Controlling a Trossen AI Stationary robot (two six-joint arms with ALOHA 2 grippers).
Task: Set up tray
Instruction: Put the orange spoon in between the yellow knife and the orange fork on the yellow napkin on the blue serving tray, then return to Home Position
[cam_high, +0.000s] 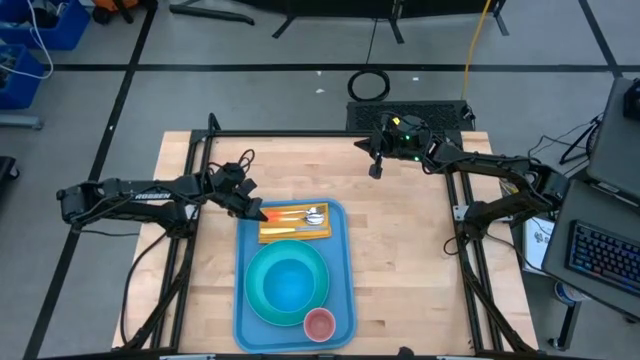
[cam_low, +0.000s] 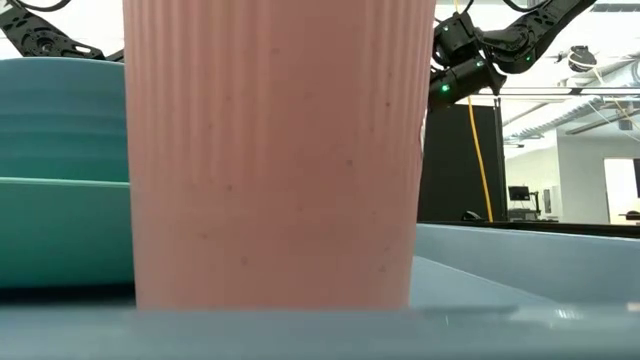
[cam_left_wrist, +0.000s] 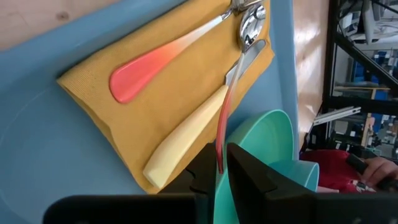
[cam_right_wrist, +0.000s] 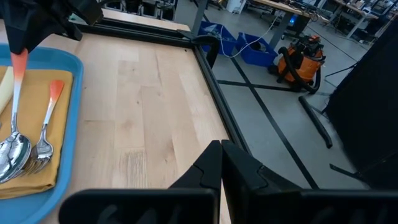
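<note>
The light-blue tray (cam_high: 342, 262) lies at the table's middle. At its far end a yellow napkin (cam_high: 297, 234) carries a fork (cam_left_wrist: 143, 71), a cream-handled knife (cam_left_wrist: 186, 134) and a spoon (cam_left_wrist: 252, 25). A turquoise bowl (cam_high: 288, 282) on a plate and a pink cup (cam_high: 319, 324) stand nearer. My left gripper (cam_high: 255, 208) is at the napkin's left end, shut on the spoon. My right gripper (cam_high: 376, 165) hangs shut above the bare far part of the table, touching nothing. My left gripper (cam_left_wrist: 221, 171) pinches the free end of the spoon's red handle (cam_left_wrist: 221, 140) between its two fingers, coming from the table's left and slanting down, in line with the handle. The handle end is raised, while the spoon's bowl (cam_right_wrist: 12, 155) rests on the napkin.
Bare wood lies right of the tray (cam_right_wrist: 149, 106) and along the far edge. The table's black frame (cam_right_wrist: 205, 62) runs along the edges. The cup (cam_low: 280, 150) fills the low view, with the bowl (cam_low: 60, 110) behind it.
</note>
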